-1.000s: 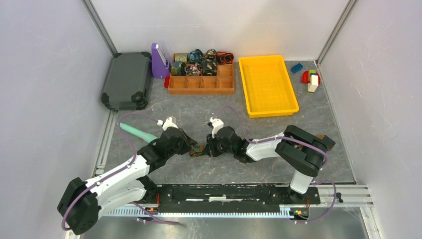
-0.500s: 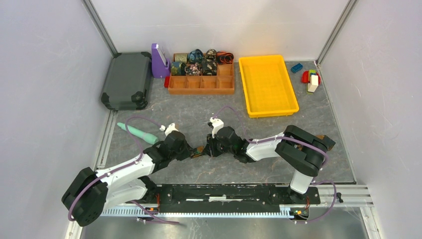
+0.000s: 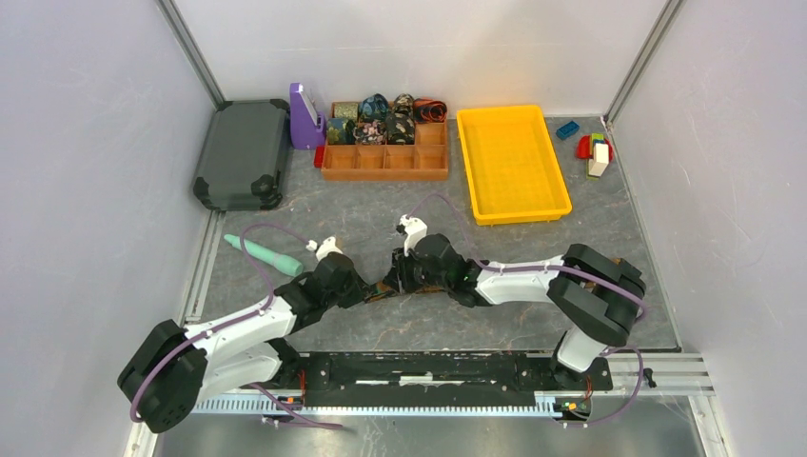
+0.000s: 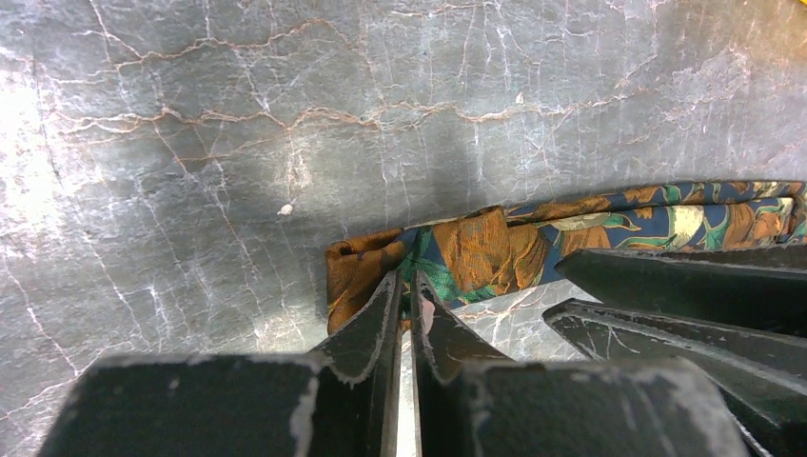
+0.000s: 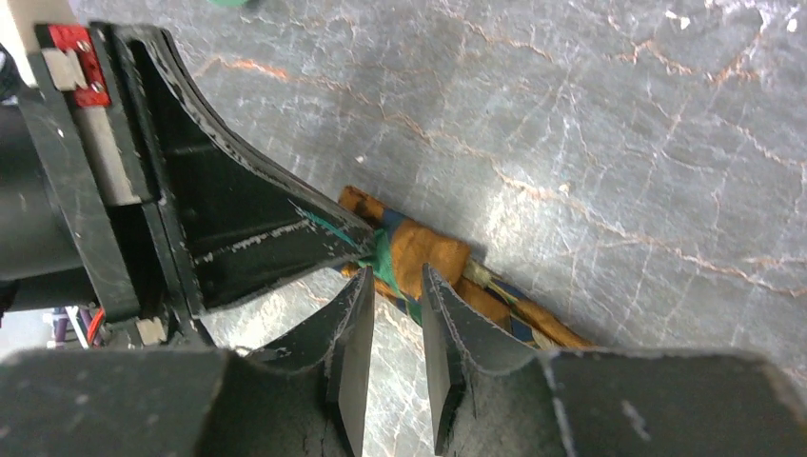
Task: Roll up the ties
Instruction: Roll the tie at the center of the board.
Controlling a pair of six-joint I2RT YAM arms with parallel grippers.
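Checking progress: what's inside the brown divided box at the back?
Rolled ties sit in the back compartments of the divided box. The front row shows only bare bottoms. Whatever lies beneath the coils is covered.

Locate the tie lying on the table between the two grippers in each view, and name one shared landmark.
Top external: tie just below and left of the middle.
Left wrist: right of centre, a band running to the right edge.
Right wrist: centre, slanting down to the right.
Shared landmark: left gripper, closed on the tie's folded end.
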